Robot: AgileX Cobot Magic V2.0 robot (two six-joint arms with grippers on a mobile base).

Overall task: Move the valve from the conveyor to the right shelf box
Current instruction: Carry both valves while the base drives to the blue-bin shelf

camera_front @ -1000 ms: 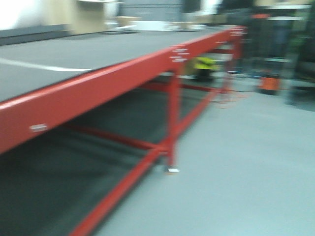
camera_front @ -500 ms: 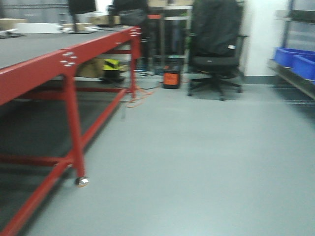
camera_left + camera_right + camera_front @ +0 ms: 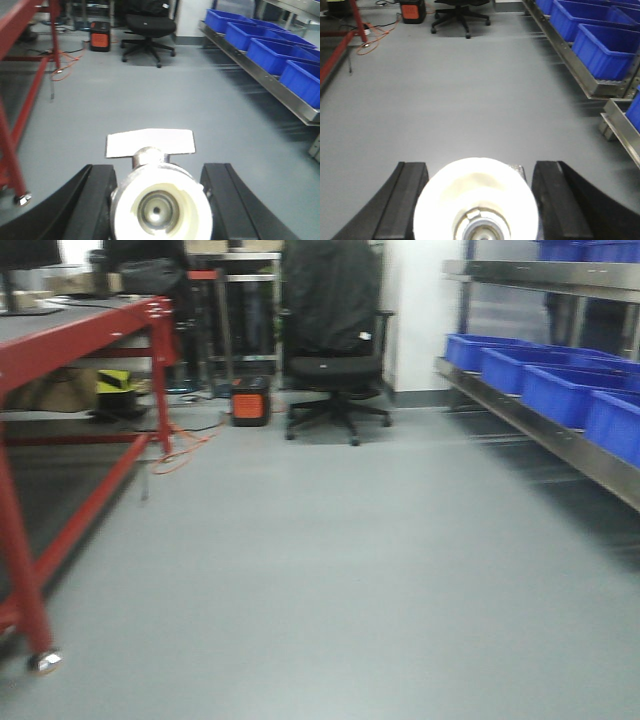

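Front view: an open grey floor (image 3: 320,570) is shown, slightly smeared. A red-framed conveyor (image 3: 90,330) stands at the left edge. A black office chair (image 3: 335,360) and a small orange unit (image 3: 250,402) are seen at the far wall. Along the right side runs a metal shelf (image 3: 520,420), on which a row of blue boxes (image 3: 560,390) is set. The conveyor is partly seen in every view.

Left wrist view: the left gripper (image 3: 160,200) is pointed out over the floor. Its black jaws are closed partway against the two sides of a valve (image 3: 157,210), a rounded metal body with a pale ring around its bore. A flat white handle (image 3: 150,142) sticks out ahead of it. The blue boxes are seen ahead and to the right, well apart from the gripper.

Right wrist view: the right gripper (image 3: 477,200) is held the same way. A second valve (image 3: 475,197) sits between its jaws, its broad white flange turned to the camera. The jaws appear to be clamped on it, though the contact itself is hidden behind the flange. The shelf and the boxes lie off to the right.

The step in hand is judged to be the carry: both valves are off the conveyor and nothing has yet been set down. For the next move, the shelf must be brought within reach. A held valve would then be carried over an open blue box and lowered inside its walls, and only then should the jaws be opened.
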